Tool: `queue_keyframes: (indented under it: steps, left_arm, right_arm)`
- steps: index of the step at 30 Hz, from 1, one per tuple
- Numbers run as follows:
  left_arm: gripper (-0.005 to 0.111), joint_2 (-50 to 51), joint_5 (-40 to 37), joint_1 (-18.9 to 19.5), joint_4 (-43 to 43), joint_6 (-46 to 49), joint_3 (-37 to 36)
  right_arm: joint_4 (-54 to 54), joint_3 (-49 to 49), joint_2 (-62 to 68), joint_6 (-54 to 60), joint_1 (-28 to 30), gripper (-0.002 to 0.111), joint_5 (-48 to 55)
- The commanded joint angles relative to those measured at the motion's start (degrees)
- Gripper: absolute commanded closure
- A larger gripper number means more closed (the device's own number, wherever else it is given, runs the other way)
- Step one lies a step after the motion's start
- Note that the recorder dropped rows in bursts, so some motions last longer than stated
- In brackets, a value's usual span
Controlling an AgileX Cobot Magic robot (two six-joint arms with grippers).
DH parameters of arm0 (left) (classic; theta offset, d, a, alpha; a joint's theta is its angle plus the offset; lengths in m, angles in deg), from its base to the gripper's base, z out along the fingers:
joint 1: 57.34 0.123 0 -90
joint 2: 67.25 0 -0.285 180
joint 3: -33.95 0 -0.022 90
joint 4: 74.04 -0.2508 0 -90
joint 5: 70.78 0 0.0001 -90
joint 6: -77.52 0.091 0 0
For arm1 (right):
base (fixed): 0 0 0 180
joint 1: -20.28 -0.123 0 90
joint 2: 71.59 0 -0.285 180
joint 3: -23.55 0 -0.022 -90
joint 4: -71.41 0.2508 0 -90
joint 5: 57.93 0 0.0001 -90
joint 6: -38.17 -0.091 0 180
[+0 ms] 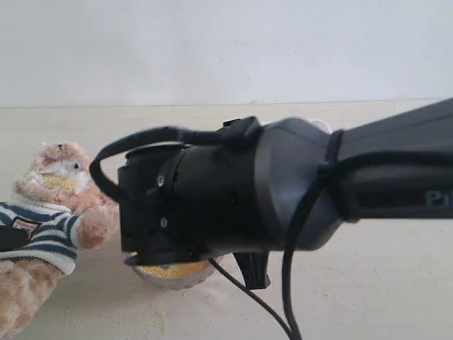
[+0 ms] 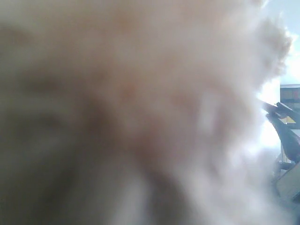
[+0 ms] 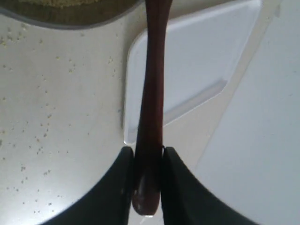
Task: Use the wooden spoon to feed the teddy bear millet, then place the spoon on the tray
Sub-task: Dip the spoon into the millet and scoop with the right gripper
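Observation:
The teddy bear (image 1: 49, 212) leans at the left in its striped shirt, with yellow grains on its white muzzle. Blurred tan fur of the teddy bear (image 2: 131, 103) fills the left wrist view and hides the left gripper's jaws. A metal bowl of millet (image 1: 173, 270) shows under my right arm (image 1: 233, 191). My right gripper (image 3: 147, 154) is shut on the handle of the wooden spoon (image 3: 152, 93). The spoon's handle runs over the white tray (image 3: 201, 61) toward the metal bowl (image 3: 70, 16). Its oval end is out of view.
Loose millet grains lie scattered on the pale table (image 3: 42, 117) and in front of the bowl (image 1: 159, 319). A dark shape (image 1: 10, 239) sits against the bear's chest at the left edge. A white wall stands behind.

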Motion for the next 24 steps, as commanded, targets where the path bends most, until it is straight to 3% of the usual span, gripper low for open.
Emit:
queue_keyframes:
  steps: [1, 9, 24]
  left_arm:
    - [0.102, -0.1, -1.0, 0.2, 1.0, 0.5, 0.2]
    - [0.102, -0.1, -1.0, 0.2, 1.0, 0.5, 0.2]
    - [0.102, -0.1, -1.0, 0.2, 1.0, 0.5, 0.2]
  right_arm:
    - [-4.4, 0.0, 1.1, -2.2, -0.9, 0.108, 0.1]
    - [-9.9, 0.0, 2.8, -3.7, -1.1, 0.108, 0.1]
    - [-10.1, 0.0, 7.1, -4.8, -2.2, 0.108, 0.1]
